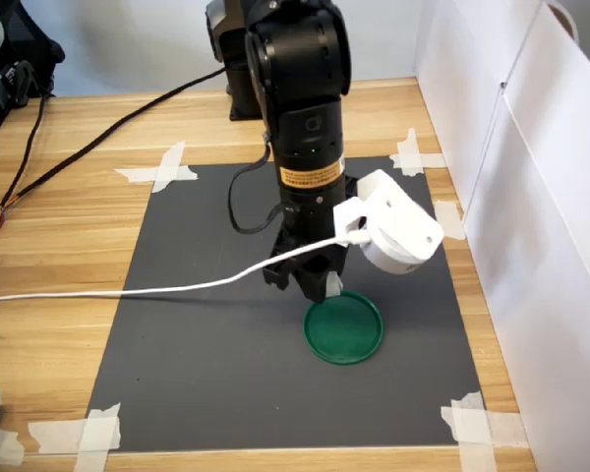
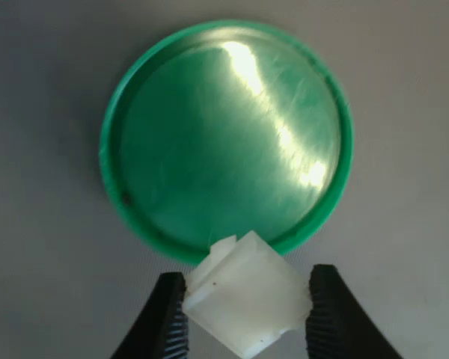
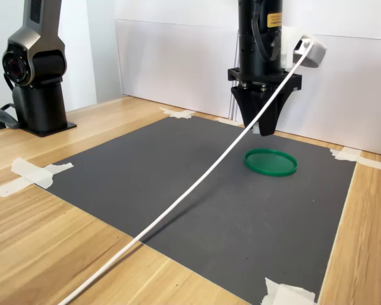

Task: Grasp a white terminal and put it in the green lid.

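You've got the white terminal (image 2: 247, 295) pinched between the jaws, tilted a little, and clear of the mat. That's the grasp done. In the wrist view it hangs just over the rim of the green lid (image 2: 224, 134), not yet over the middle. In the first exterior view the gripper (image 1: 326, 285) hovers at the lid's far-left edge (the lid itself lies empty on the dark mat (image 1: 206, 344) on the bench). What's left, by my reading: centre over the lid, lower, release.
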`<state>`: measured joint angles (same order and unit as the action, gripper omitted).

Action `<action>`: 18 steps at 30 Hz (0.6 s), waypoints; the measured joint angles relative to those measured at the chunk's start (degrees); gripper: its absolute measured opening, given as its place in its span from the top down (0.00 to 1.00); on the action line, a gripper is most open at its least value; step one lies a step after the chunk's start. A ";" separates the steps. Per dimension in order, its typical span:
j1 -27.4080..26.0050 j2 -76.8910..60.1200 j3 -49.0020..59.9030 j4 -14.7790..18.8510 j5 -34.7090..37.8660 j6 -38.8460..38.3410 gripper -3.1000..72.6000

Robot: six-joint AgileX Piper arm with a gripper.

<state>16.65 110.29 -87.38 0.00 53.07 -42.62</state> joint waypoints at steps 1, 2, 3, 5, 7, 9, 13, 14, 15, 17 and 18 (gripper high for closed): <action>0.13 0.53 0.00 0.00 -0.28 0.00 0.47; 0.37 1.24 0.00 -0.39 -0.34 0.01 0.47; 0.63 1.84 0.05 -0.68 -0.34 0.01 0.47; 0.95 2.99 0.05 -1.23 -0.39 0.01 0.47; 1.21 3.69 0.05 -1.22 -1.17 0.01 0.47; 1.22 4.11 0.05 -1.22 -2.50 0.18 0.47; 1.22 4.41 0.05 -0.95 -4.15 0.18 0.47; 1.22 4.48 0.05 -0.72 -4.33 0.18 0.47; 1.22 4.55 0.05 -0.57 -4.40 0.18 0.47; 1.22 4.73 0.05 -0.53 -4.39 0.18 0.47; 1.22 4.80 0.05 -0.53 -4.34 0.18 0.47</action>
<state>17.87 115.09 -87.33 -0.53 48.73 -42.44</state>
